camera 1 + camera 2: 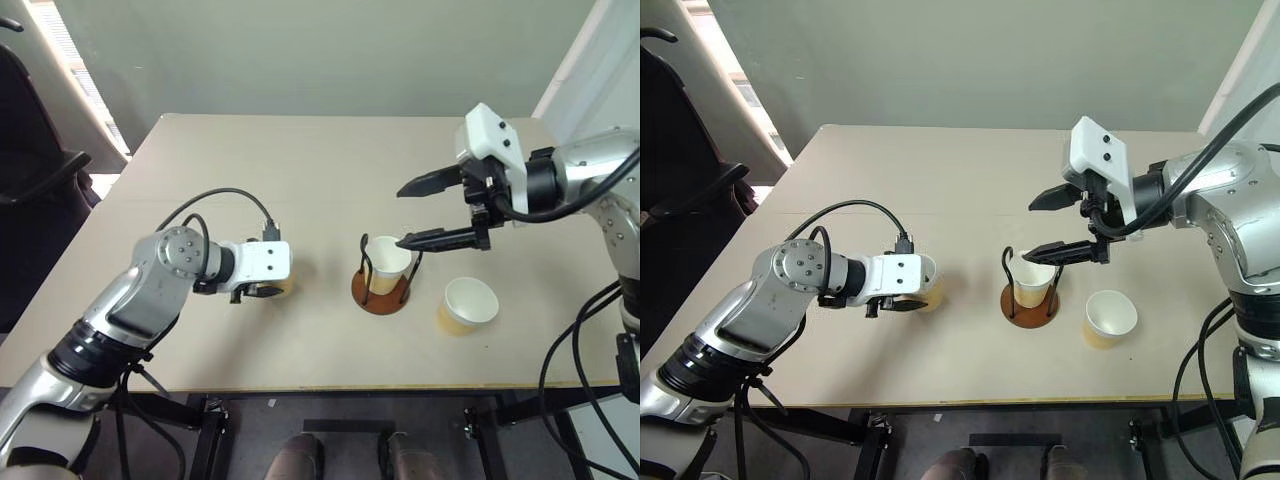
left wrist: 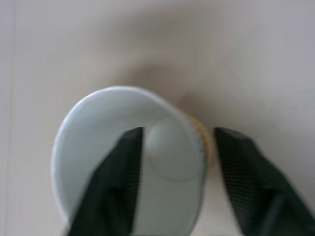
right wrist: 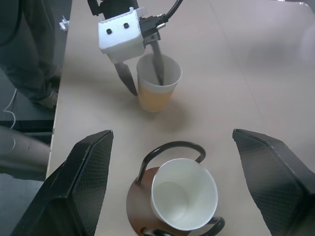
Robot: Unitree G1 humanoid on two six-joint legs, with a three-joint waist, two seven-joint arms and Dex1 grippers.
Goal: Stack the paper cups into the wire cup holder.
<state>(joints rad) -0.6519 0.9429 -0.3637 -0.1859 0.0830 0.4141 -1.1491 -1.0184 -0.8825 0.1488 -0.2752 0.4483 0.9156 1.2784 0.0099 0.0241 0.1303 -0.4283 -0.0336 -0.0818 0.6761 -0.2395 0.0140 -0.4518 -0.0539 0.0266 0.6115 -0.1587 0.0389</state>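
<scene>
Both arms are built of rounded silver-grey metal shells with black bands at the joints. The left arm's elbow housing [image 1: 180, 252] is a round silver disc ringed with small dark screws. Each wrist ends in a boxy white plastic block [image 1: 262, 262] with two small dark holes in its face. Glossy black cables [image 1: 222, 197] loop from forearm to wrist. Each end effector carries two tapered black fingers [image 3: 81, 184] with a finely cross-hatched inner surface.
</scene>
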